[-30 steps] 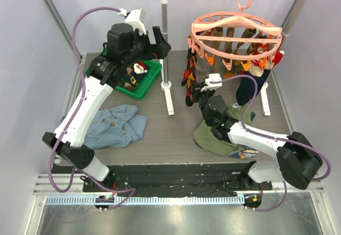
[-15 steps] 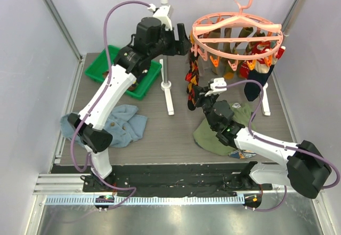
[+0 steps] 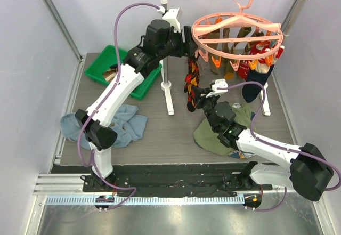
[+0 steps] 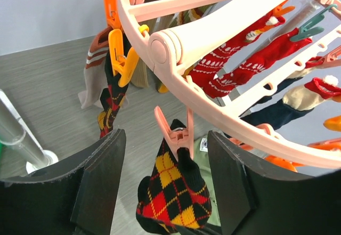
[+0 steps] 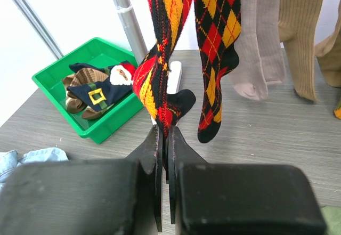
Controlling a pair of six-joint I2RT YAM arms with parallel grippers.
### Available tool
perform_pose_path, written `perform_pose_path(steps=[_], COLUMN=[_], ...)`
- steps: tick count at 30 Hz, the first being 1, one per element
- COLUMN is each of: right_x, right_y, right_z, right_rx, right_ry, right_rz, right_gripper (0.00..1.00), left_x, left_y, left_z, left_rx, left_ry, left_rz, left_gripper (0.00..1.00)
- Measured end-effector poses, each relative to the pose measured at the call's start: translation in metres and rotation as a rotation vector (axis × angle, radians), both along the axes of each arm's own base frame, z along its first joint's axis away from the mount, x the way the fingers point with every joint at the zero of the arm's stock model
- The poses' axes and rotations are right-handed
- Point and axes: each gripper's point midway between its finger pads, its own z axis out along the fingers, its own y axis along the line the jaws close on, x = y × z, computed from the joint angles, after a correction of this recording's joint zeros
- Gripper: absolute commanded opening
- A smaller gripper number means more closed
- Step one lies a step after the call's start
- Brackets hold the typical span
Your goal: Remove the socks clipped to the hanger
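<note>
The salmon-pink round hanger [image 3: 237, 24] hangs by its hook from the rail, with several socks clipped round its ring. My left gripper [image 3: 187, 37] is at the ring's left edge; in the left wrist view it [image 4: 165, 176] is open, with the jaws on either side of a pink peg [image 4: 178, 134] that holds a black, red and yellow argyle sock [image 4: 173, 187]. My right gripper [image 3: 199, 98] is lower down and, in the right wrist view [image 5: 165, 134], shut on the bottom of a hanging argyle sock [image 5: 160, 70]. A second argyle sock [image 5: 216, 59] hangs beside it.
The grey-and-white rail stand [image 3: 165, 43] has its left post just left of the hanger. A green tray [image 3: 101, 64] with several socks in it sits at the back left. A blue denim garment [image 3: 114, 126] and an olive garment [image 3: 213, 136] lie on the table.
My left arm has swung from over the green tray across to the hanger's left edge. My right gripper has stayed shut on the argyle sock, shifting only slightly.
</note>
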Motion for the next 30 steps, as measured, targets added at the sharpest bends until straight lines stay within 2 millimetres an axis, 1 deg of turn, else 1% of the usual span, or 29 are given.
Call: perform_pose_path(steps=[6, 8, 13, 21, 23, 25, 26, 28, 29, 30], right_x=[0.000, -0.001, -0.002, -0.003, -0.003, -0.003, -0.003, -0.004, -0.004, -0.004], right_y=[0.001, 0.001, 0.001, 0.002, 0.002, 0.002, 0.003, 0.002, 0.002, 0.002], right_z=[0.000, 0.001, 0.003, 0.002, 0.002, 0.002, 0.002, 0.000, -0.001, -0.003], right_rx=[0.003, 0.004, 0.012, 0.023, 0.025, 0.026, 0.028, 0.027, 0.026, 0.025], right_ry=[0.000, -0.001, -0.003, 0.001, 0.002, 0.002, 0.003, 0.006, 0.009, 0.011], right_rz=[0.005, 0.006, 0.007, 0.012, 0.012, 0.013, 0.015, 0.015, 0.016, 0.015], right_gripper=[0.01, 0.01, 0.01, 0.01, 0.01, 0.01, 0.01, 0.01, 0.01, 0.01], left_x=[0.006, 0.008, 0.010, 0.012, 0.013, 0.013, 0.013, 0.014, 0.014, 0.014], left_y=[-0.008, -0.011, -0.015, -0.020, -0.022, -0.023, -0.024, -0.025, -0.025, -0.026], left_z=[-0.008, -0.009, -0.008, -0.008, -0.008, -0.008, -0.008, -0.008, -0.008, -0.008], left_rx=[0.002, -0.002, -0.011, -0.020, -0.022, -0.026, -0.027, -0.032, -0.034, -0.035], left_ry=[-0.001, -0.006, -0.017, -0.028, -0.031, -0.035, -0.037, -0.039, -0.039, -0.040], left_rz=[-0.006, -0.007, -0.011, -0.015, -0.017, -0.018, -0.020, -0.021, -0.022, -0.023], left_gripper=[0.58, 0.56, 0.48, 0.47, 0.46, 0.42, 0.37, 0.31, 0.26, 0.23])
